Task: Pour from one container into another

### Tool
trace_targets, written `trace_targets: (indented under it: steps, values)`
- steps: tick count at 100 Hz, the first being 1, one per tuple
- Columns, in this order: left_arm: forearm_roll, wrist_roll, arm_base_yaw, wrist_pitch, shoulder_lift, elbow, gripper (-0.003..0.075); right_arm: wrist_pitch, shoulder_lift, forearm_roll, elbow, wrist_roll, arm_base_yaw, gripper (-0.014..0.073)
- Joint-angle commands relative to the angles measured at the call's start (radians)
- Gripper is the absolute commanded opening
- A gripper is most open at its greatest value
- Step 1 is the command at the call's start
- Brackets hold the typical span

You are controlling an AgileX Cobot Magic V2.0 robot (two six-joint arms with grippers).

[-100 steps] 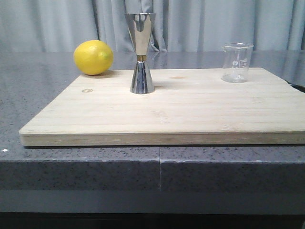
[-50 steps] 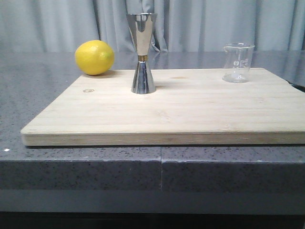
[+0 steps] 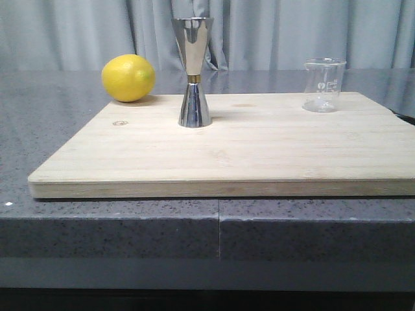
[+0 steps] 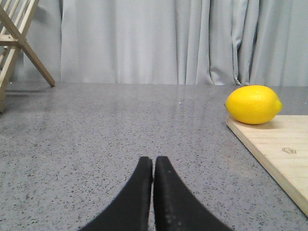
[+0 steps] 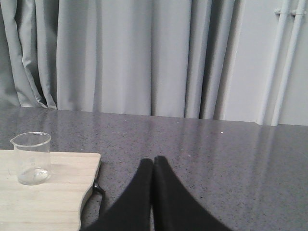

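Here, scene: a wooden board [image 3: 259, 149] lies flat on a grey speckled bench [image 3: 45, 116], with a grey curtain [image 3: 292, 32] behind.
Jigger: the steel jigger [image 3: 193, 71] stands upright on the board, towards its far edge and left of the board's middle; a gold band rings its narrow waist.
Beaker: the clear glass beaker [image 3: 323, 85] stands upright near the board's far right corner, well apart from the jigger; white marks show on its wall. In the right wrist view the beaker [image 5: 32, 158] sits close to the board's corner [image 5: 57, 192], pouring lip turned away from that edge; whether it holds any liquid cannot be told.
Lemon: a yellow lemon [image 3: 128, 78] rests at the board's far left corner, near the jigger but not touching it; the left wrist view shows the lemon [image 4: 253, 104] partly on the board [image 4: 274, 149].
Left hand: the left hand [image 4: 153, 166] is off the board on the lemon's side, low over the bench, its fingers pressed together with nothing between them.
Right hand: the right hand [image 5: 153, 166] is off the board on the beaker's side, fingers likewise closed on nothing.
Rack: a wooden rack [image 4: 14, 33] stands on the bench, far from the board on the lemon's side.
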Motion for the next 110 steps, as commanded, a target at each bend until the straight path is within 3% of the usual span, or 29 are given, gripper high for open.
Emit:
trace_targets:
  steps: [1,110]
  values:
    - [-0.010,0.013,-0.004,-0.078,-0.022,0.022,-0.0021,-0.069,0.005,0.003,-0.025,0.000,0.001,-0.0065]
    - [-0.010,0.013,-0.004,-0.078,-0.022,0.022,-0.0021,-0.069,0.005,0.003,-0.025,0.000,0.012,-0.0065]
